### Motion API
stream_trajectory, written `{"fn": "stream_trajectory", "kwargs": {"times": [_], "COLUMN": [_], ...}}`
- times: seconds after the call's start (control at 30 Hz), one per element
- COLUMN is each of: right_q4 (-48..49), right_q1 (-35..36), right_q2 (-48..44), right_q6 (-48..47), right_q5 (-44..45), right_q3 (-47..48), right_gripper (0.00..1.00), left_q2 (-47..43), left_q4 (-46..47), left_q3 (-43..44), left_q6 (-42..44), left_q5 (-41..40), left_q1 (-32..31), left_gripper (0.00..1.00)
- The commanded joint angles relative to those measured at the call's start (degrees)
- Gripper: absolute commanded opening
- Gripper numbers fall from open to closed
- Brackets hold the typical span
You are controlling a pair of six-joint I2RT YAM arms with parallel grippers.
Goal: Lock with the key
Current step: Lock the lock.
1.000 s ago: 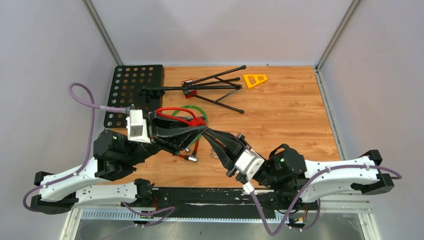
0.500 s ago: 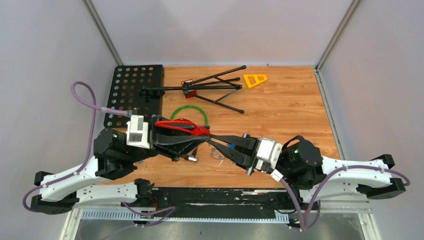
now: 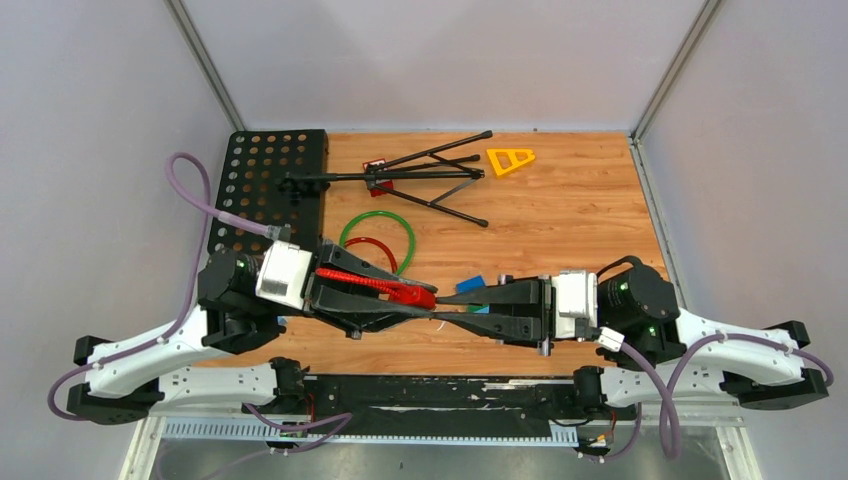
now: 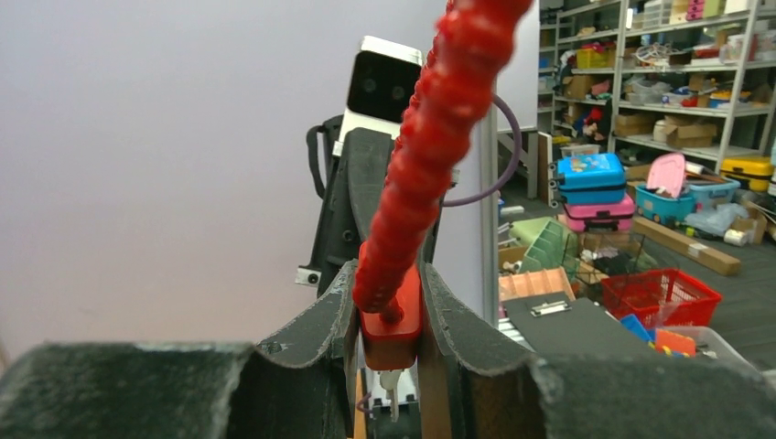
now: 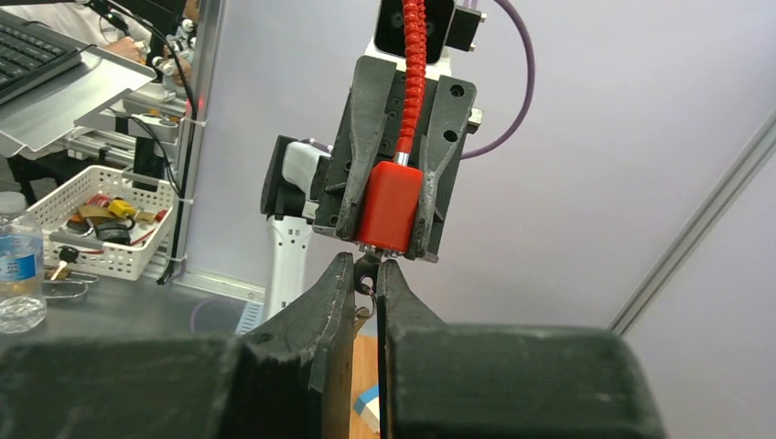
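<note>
Arms have swung nose to nose: left gripper (image 4: 389,311) clamps the red lock (image 5: 389,208), right gripper (image 5: 366,274) pinches the key (image 4: 390,389) between its tips (turning comes next, likely).

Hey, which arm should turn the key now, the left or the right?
Right. The right gripper is shut on the key at the base of the red lock, so it likely only needs to twist. The left gripper clamps the lock body.
</note>
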Motion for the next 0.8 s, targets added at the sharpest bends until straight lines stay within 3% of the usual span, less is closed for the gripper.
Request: {"fn": "stream_trajectory", "kwargs": {"times": [0.0,0.07,0.13,0.2,0.33,0.57,0.77], "right_q4": [-0.7,0.48,1.18,1.11,0.46,0.34,1.24], "right_q1": [-0.63,-0.66,-0.7,-0.64,-0.55,-0.53,-0.4], "right_q2": [-1.38,-2.5,-3.07,-2.99,-1.75,0.14,2.36], "right_q6": [2.95,1.41,0.39,-0.23,-1.39,-2.55,-3.56], "right_q5": [-1.75,-0.96,-0.71,-0.7,1.34,3.82,7.03], "right_q3": [0.84,-0.6,-1.24,-1.08,-0.06,0.03,1.08], "right_gripper": [0.08,0.29,0.44,0.49,0.51,0.44,0.47], "left_q2": [-0.06,-0.49,-0.87,-1.23,-1.42,-2.29,-1.9], "left_q4": [2.13,1.64,1.12,0.46,-0.42,0.17,0.06], "left_q3": [1.93,1.76,1.61,1.43,1.04,-0.66,-0.94], "left_q6": [-1.65,-0.84,-0.14,0.54,1.39,2.48,3.08], "left_q5": [7.25,6.6,5.46,4.1,0.75,-8.66,-10.89], "left_q1": [-0.87,-0.83,-0.87,-0.87,-0.82,-0.87,-0.82], "left_gripper": [0.0,0.0,0.0,0.0,0.0,0.0,0.0]}}
